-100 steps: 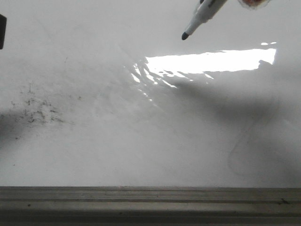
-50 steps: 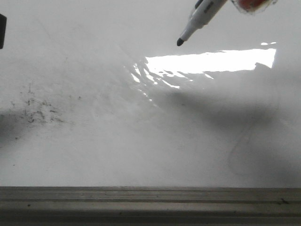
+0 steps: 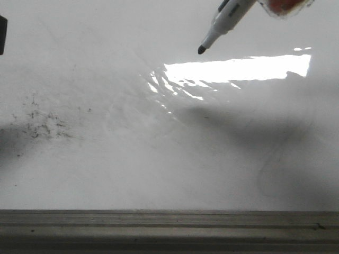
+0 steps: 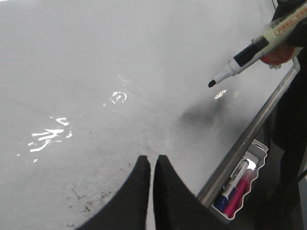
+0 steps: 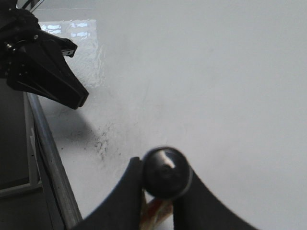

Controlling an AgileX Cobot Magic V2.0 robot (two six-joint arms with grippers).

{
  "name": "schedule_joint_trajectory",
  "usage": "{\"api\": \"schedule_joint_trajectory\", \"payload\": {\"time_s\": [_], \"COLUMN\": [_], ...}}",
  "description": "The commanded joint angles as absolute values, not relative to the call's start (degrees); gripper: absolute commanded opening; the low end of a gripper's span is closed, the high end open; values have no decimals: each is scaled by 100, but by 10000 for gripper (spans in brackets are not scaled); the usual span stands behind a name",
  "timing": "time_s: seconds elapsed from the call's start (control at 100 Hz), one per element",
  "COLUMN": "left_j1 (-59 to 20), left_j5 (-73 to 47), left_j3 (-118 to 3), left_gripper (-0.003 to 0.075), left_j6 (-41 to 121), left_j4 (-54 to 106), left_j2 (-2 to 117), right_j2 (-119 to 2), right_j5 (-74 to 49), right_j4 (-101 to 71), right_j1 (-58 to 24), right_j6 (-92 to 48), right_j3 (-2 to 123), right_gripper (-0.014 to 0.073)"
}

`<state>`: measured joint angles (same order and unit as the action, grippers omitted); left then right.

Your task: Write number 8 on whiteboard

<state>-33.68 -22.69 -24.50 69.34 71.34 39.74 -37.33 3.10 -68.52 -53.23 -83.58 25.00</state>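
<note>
Whiteboard (image 3: 106,174) fills the front view, glossy, with a glare patch (image 3: 238,69) right of centre, black speckle smudges (image 3: 42,124) at left, grey rail (image 3: 169,227) along the near edge. No 8 on it; only faint erased curves. Right gripper (image 5: 160,191) clamps a marker (image 3: 225,24), tip just above the glare, off the board. Left gripper (image 4: 152,165) hangs over the board, fingers nearly together, holding nothing. Tray (image 4: 240,189) beside the rail holds spare markers.

front: forward, close over whiteboard (image 3: 106,174) | wrists: close, same board
</note>
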Motion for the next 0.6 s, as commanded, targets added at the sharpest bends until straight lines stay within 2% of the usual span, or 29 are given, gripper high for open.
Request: {"api": "schedule_joint_trajectory", "payload": {"time_s": [0.0,0.35,0.46,0.53,0.59], "left_j1": [-3382,-3382,-3382,-3382,-3382], "left_j5": [-2164,-2174,-2174,-2174,-2174], "left_j3": [-2593,-2593,-2593,-2593,-2593], "left_gripper": [-20,-20,-20,-20,-20], "left_j6": [6947,6947,6947,6947,6947], "left_j4": [7337,7337,7337,7337,7337], "left_j2": [3967,3967,3967,3967,3967], "right_j2": [-3708,-3708,-3684,-3646,-3605], "right_j5": [283,-337,-172,-31,169], "right_j4": [-6782,-6691,-5961,-5192,-4250], "right_j1": [-5335,-5335,-5335,-5335,-5389], "right_j6": [-8411,-8465,-8374,-7718,-6518], "right_j3": [2693,2680,2680,2680,2680], "right_gripper": [-63,-63,-63,-63,-63]}}
